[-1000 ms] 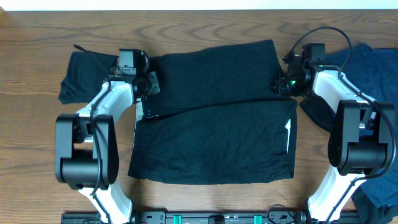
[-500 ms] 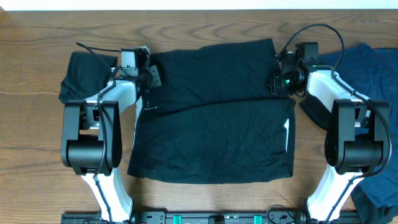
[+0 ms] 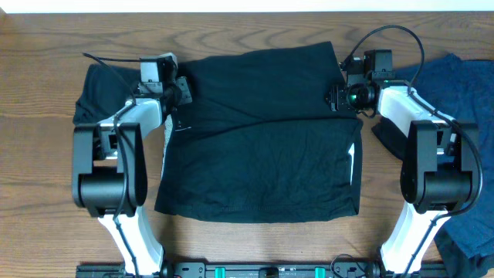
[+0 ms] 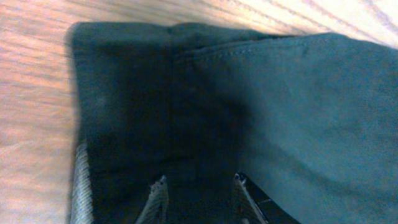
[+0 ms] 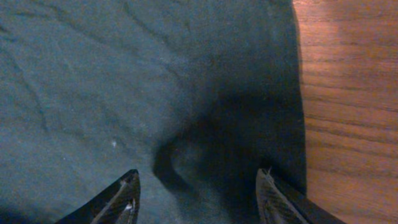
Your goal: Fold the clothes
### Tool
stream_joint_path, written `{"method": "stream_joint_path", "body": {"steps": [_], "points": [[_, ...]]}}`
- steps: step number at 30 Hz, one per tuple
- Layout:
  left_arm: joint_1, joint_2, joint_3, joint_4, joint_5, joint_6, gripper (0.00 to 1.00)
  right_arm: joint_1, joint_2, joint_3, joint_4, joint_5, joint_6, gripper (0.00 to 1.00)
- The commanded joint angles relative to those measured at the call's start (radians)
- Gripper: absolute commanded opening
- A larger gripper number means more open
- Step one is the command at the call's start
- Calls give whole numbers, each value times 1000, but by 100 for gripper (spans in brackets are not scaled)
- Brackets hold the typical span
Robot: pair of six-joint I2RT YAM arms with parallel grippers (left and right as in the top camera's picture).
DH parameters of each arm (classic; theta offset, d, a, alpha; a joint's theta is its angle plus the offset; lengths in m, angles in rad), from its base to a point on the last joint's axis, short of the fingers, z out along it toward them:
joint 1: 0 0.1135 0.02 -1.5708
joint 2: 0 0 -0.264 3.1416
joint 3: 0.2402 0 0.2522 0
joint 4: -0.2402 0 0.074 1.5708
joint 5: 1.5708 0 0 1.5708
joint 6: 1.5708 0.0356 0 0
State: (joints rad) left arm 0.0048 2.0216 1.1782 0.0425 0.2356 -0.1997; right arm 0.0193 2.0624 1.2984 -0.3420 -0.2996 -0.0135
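While a black garment point(image 3: 262, 162) lies spread, navy clothes point(image 3: 463, 85) sit rightward, perhaps bunched

overhead looks down; 2 wrist views close above black garment point(image 3: 262, 154).

wooden table point(image 3: 46, 170), black garment point(image 3: 262, 170), navy garment point(image 3: 463, 85)

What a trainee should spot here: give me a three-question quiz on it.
1. True or false: the navy garment lies on the right arm's side.
2. The right end effector is: A) open over the black garment; B) shut on a white towel; C) out of view.
3. What colour is the small cloth beside the left arm?
Key: 1 true; 2 A; 3 black.
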Motion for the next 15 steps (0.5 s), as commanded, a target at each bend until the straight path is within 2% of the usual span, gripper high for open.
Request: {"method": "stream_joint_path", "body": {"steps": [1,5,8,11,15], "points": [[13,-167,49,-95,-20,51,42,3,45,8,-13,38,-8,61],[31,-326,49,-279,-19,50,44,3,35,31,-44,37,-8,63],[46,-374,49,-410,-14,45,44,2,27,47,-79,38,-7,63],[49,-358,35,-504,16,46,44,-1,26,50,-111,37,-7,63],[55,-277,13,-529,19,47,45,-1,26,50,-148,38,-7,64]]}}
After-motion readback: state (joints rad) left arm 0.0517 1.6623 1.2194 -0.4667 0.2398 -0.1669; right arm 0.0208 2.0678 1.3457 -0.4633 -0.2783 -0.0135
